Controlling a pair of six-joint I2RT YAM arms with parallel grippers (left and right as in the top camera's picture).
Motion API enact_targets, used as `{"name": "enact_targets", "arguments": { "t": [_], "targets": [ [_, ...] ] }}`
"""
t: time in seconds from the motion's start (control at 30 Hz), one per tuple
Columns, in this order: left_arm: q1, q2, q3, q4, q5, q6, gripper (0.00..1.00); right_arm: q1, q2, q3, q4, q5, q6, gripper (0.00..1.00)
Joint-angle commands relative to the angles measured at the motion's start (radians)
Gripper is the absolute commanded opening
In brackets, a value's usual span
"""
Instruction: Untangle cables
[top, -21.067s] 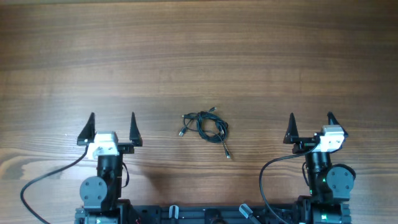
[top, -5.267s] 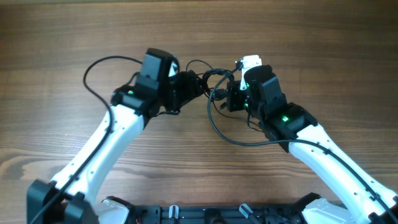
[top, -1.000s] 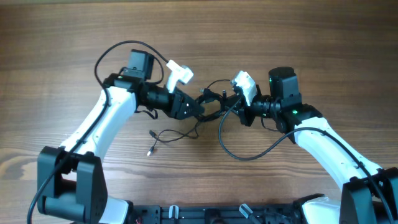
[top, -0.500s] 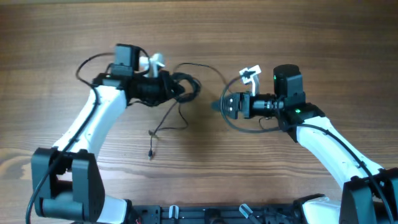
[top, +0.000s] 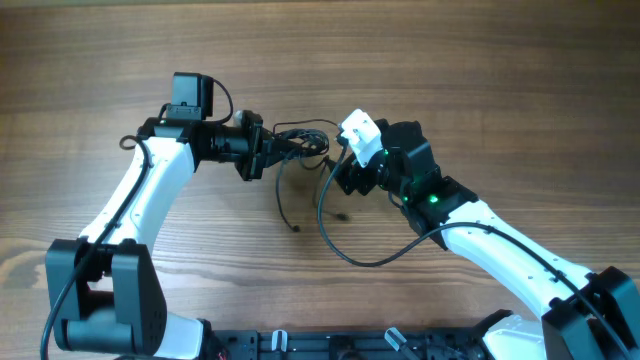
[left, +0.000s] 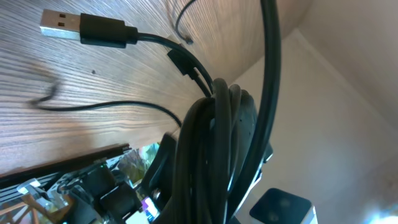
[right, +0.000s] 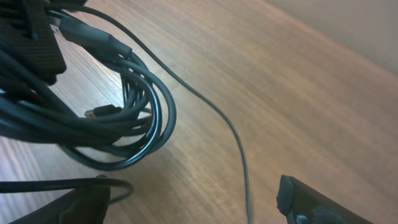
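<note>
**Left jaws clamping the coil, right jaws standing wide beside it**

I am holding the cables (top: 300, 140) in my left gripper (top: 265, 152), jaws pinching the coiled bunch just at 3 o'clock of my fingertips. The bunch appears to be riding a little above the table (top: 500, 60). In the left wrist view it is filling the middle of the frame, and a USB plug (left: 62, 23) is jutting out over the wood at 10 o'clock. One loose strand (top: 296, 229) is trailing from the coil toward 6 o'clock, its small end hanging above the wood.

My right gripper (top: 338, 178) is sitting just at 4 o'clock of the coil, jaws spread wide and gripping nothing. In the right wrist view its fingertips (right: 311, 202) are showing at the two bottom corners. There the coil is lying at 10 o'clock, and one thin strand is running down between the fingertips.

Bare wood is stretching broadly toward 12 o'clock, and toward 9 and 3 o'clock beyond both arms. Toward 6 o'clock my right arm's thick cable (top: 360, 263) is looping across the wood. The table's edge is showing in both wrist views against a pale wall (right: 348, 25).
</note>
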Motion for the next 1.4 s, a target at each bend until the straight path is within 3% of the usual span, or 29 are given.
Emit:
{"name": "enact_targets", "arguments": {
  "t": [0.0,0.1,0.2,0.3,0.4,0.63,0.77,0.9,0.97,1.0,1.03,1.07,1.13,1.17,1.23,1.37],
  "targets": [
    [0.01,-0.018,0.002,0.004,0.046,0.069,0.04,0.0,-0.013,0.01,-0.03,-0.134,-0.103,0.87],
    [0.08,-0.018,0.002,0.067,0.033,0.119,0.04,0.0,-0.041,0.011,-0.185,-0.129,-0.092,0.94],
    [0.156,-0.018,0.002,0.121,0.034,0.154,0.04,-0.002,-0.209,0.011,-0.273,-0.125,-0.077,0.96],
    [0.14,-0.018,0.002,0.111,0.108,0.223,0.04,-0.003,-0.304,0.011,-0.207,-0.071,-0.077,0.91],
    [0.072,-0.018,0.002,0.105,0.191,0.228,0.04,-0.003,-0.237,0.011,-0.193,-0.071,-0.134,0.86],
    [-0.034,-0.018,0.002,0.105,0.197,0.22,0.04,0.0,-0.196,0.011,-0.069,-0.184,-0.187,0.83],
    [-0.034,-0.018,0.002,0.067,0.198,0.204,0.04,0.0,-0.196,0.011,-0.065,-0.239,-0.208,0.64],
    [-0.034,-0.018,0.002,0.052,0.204,0.19,0.04,0.0,-0.167,0.011,-0.066,-0.333,-0.208,0.57],
    [-0.034,-0.018,0.002,0.053,0.249,0.19,0.04,0.0,-0.141,0.011,-0.065,-0.333,-0.208,0.47],
    [-0.034,-0.018,0.002,0.052,0.266,0.191,0.04,0.0,-0.135,0.011,-0.052,-0.333,-0.207,0.33],
    [-0.034,-0.018,0.002,0.052,0.269,0.191,0.05,0.0,-0.135,0.011,-0.031,-0.333,-0.205,0.1],
    [-0.034,-0.018,0.002,0.053,0.269,0.191,0.09,0.0,-0.135,0.011,-0.003,-0.333,-0.175,0.05],
    [-0.033,-0.018,0.002,0.053,0.268,0.21,0.39,-0.01,-0.137,0.011,0.029,-0.333,0.039,0.04],
    [-0.031,-0.018,0.002,0.062,0.269,0.274,0.5,-0.027,-0.14,0.011,0.024,-0.333,0.134,0.04],
    [0.004,-0.018,0.002,0.085,0.268,0.472,0.91,-0.115,-0.147,0.011,-0.002,-0.457,0.361,0.04],
    [0.131,-0.018,0.002,0.099,0.269,0.692,0.94,-0.303,-0.146,0.011,-0.029,-0.984,0.45,0.04]
  ]
}}
